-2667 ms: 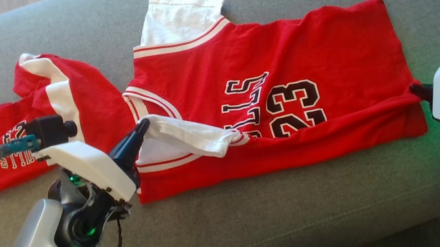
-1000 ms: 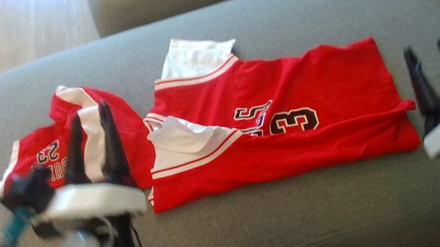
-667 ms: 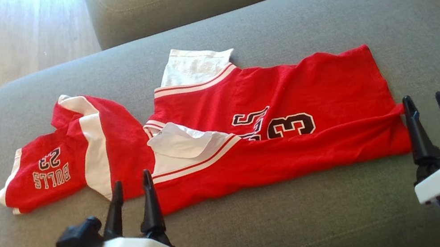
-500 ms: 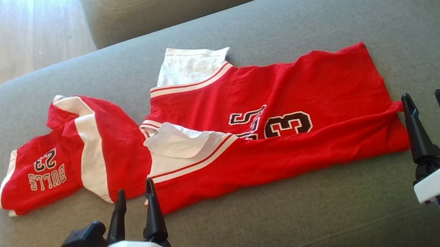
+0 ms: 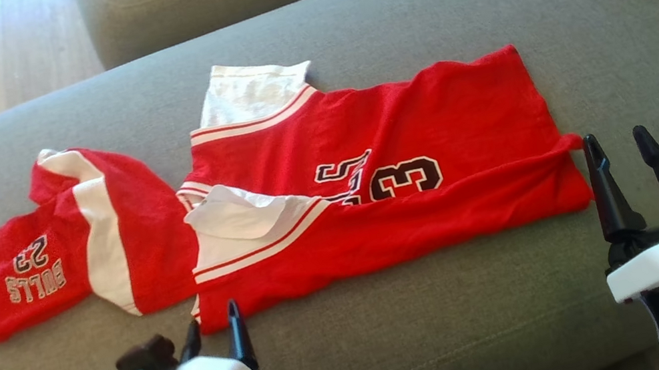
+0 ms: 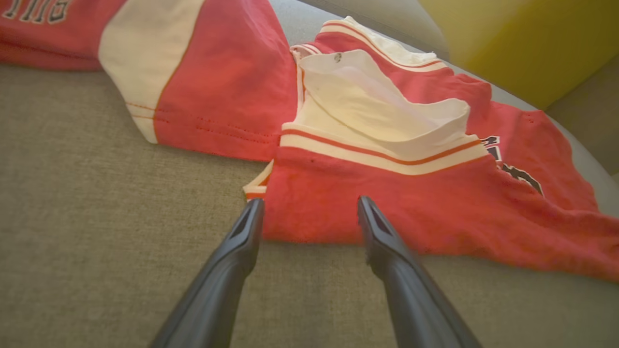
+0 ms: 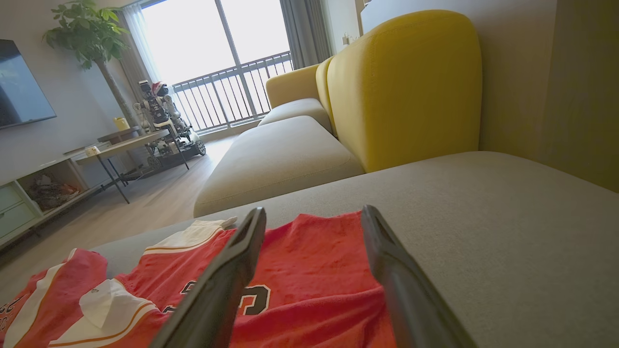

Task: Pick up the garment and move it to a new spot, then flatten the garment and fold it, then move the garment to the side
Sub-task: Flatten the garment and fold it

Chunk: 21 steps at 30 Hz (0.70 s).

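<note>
The garment (image 5: 426,120), a red jersey, lies lengthwise across the middle of the grey sofa seat (image 5: 398,342). Its print is black with white outlines: a "3" reads clearly, with the tail of a word ending in "S" beside it. The rest is tucked under a fold. The long edge nearest the seat's front is turned up over the chest. 1 white sleeve with red-and-white striped trim lies folded on top, and the other juts toward the seat's back. The cloth is wrinkled.

Red shorts (image 5: 136,205) with a white side stripe lie at the seat's left end, touching the garment. They read "BULLS" and "23", upside down in the head view.

The left end effector (image 5: 214,317) hangs over the seat's front, its 2 fingers apart and holding nothing. In its wrist view, the left end effector (image 6: 309,202) has its tips at the garment's (image 6: 435,208) near hem. The right end effector (image 5: 614,136) stands toward the seat's right end, just beside the hem, fingers spread and empty.
</note>
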### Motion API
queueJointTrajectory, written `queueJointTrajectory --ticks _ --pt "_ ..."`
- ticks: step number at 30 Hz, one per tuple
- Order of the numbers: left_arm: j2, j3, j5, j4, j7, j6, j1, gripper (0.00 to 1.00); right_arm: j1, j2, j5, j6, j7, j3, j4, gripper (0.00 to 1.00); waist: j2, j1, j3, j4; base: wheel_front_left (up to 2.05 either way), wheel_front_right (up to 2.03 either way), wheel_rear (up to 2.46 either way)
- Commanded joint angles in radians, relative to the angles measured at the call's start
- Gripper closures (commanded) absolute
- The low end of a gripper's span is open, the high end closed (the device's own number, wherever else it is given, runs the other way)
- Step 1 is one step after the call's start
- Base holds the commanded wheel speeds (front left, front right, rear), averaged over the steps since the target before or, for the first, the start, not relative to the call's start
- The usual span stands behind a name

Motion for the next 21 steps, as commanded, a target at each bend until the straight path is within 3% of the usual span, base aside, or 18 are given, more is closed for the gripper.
queueJointTrajectory --ticks 1,8,12,17,18,19,21 --pt "0.001 0.037 -0.015 -0.004 -0.009 0.018 -0.059 0.00 -0.038 -0.002 -0.012 0.007 0.003 0.026 -0.042 0.00 0.0000 0.0000 0.009 -0.014 0.00 0.00 0.00" --pt "0.001 0.050 -0.048 0.109 -0.018 0.072 -0.099 0.00 -0.034 -0.001 -0.011 0.007 0.006 0.025 -0.050 0.00 0.0000 0.0000 0.017 -0.036 0.00 0.00 0.00" --pt "0.001 0.041 -0.073 0.157 -0.013 0.070 -0.115 0.00 -0.034 -0.001 -0.011 0.007 0.006 0.029 -0.052 0.00 0.0000 0.0000 0.021 -0.040 0.00 0.00 0.00" --pt "0.001 0.019 -0.113 0.192 0.002 0.037 -0.146 0.02 -0.041 -0.001 -0.010 0.007 0.006 0.031 -0.053 0.00 0.0000 0.0000 0.034 -0.042 0.00 0.00 0.00" --pt "0.001 0.008 -0.118 0.197 0.009 0.028 -0.152 0.65 -0.043 -0.001 -0.011 0.007 0.006 0.027 -0.051 0.00 0.0000 0.0000 0.037 -0.041 0.00 0.00 0.00" --pt "0.001 -0.002 -0.125 0.200 0.014 0.021 -0.156 1.00 -0.044 -0.001 -0.011 0.007 0.007 0.021 -0.047 0.00 0.0000 0.0000 0.039 -0.041 0.00 0.00 0.00" --pt "0.001 -0.021 -0.134 0.203 0.017 0.008 -0.163 1.00 -0.048 0.000 -0.012 0.007 0.010 0.005 -0.037 0.00 0.0000 0.0000 0.043 -0.039 0.00 0.00 0.00"
